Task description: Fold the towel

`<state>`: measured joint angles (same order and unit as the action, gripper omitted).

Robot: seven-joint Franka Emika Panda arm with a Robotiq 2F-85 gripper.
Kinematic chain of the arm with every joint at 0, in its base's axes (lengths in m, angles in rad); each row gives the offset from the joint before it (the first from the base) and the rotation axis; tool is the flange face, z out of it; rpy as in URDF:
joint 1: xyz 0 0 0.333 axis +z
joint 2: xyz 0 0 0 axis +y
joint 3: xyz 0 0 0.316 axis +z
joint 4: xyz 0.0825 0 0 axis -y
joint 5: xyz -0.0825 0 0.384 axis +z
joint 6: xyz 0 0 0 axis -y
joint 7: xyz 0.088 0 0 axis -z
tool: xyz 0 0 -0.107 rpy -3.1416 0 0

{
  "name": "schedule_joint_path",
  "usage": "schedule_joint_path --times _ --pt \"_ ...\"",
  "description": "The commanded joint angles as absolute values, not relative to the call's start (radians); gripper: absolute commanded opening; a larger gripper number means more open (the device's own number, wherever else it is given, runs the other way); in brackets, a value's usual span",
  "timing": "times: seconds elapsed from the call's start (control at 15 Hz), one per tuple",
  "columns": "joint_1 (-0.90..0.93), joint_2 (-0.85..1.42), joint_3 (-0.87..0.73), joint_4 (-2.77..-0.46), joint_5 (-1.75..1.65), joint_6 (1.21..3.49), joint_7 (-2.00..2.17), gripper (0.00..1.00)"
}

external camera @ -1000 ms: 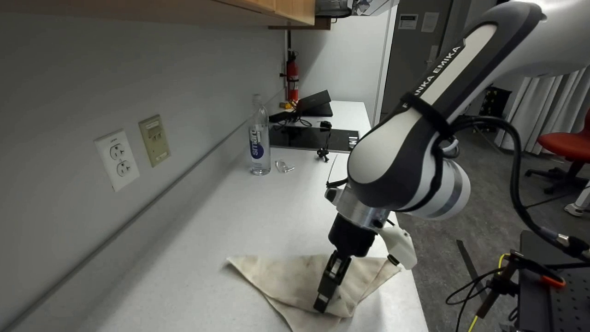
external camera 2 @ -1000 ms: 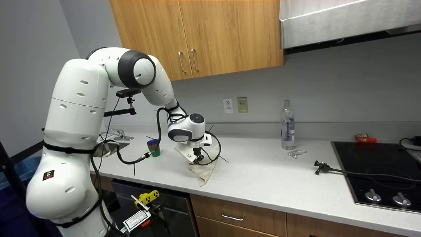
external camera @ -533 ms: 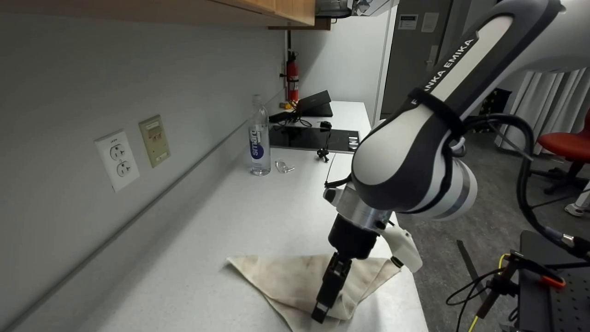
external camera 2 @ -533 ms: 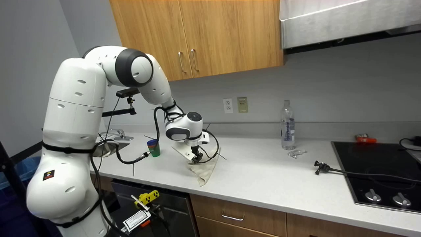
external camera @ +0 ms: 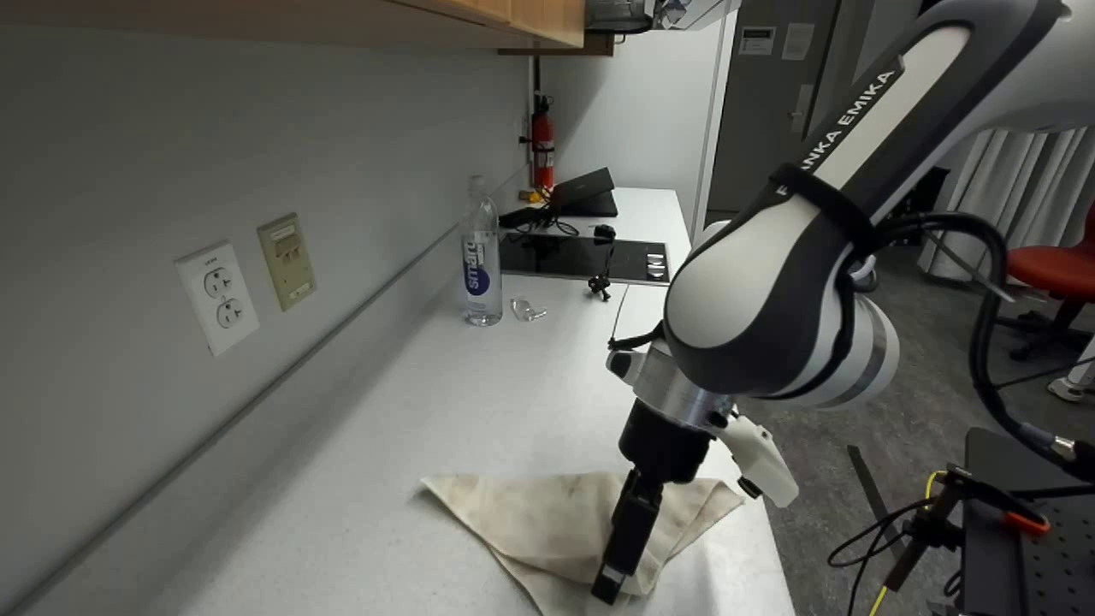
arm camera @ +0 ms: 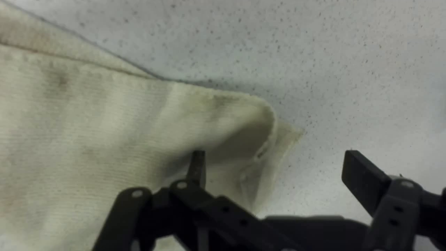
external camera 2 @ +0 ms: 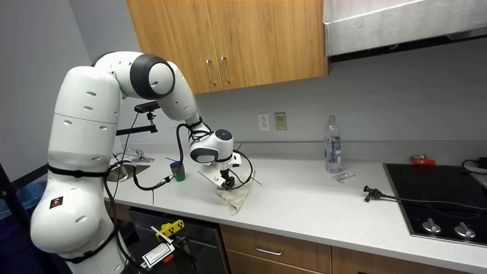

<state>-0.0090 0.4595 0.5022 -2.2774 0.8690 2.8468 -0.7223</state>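
Counter (arm camera: pixel 348 52) fills the upper right; the empty, wide-spread gripper (arm camera: pixel 278 167) straddles the towel (arm camera: pixel 104 122) edge, probably for pinching; contact unclear.

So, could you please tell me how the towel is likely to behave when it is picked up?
The towel is probably floppy: in the wrist view its edge curls softly near the fingers. It looks thin, so it is likely light for its size. Its layers may slide apart when lifted, as a lower one shows past the upper.
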Motion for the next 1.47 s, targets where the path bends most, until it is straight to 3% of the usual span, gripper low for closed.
schedule_joint_path --times 0.0,0.93,1.4 --pt "0.001 0.465 0.493 -2.288 0.86 2.818 -0.723 1.0" --pt "0.097 0.48 0.516 -2.267 0.82 2.792 -0.719 1.0" --pt "0.097 0.361 0.453 -2.355 0.649 2.712 -0.626 1.0"
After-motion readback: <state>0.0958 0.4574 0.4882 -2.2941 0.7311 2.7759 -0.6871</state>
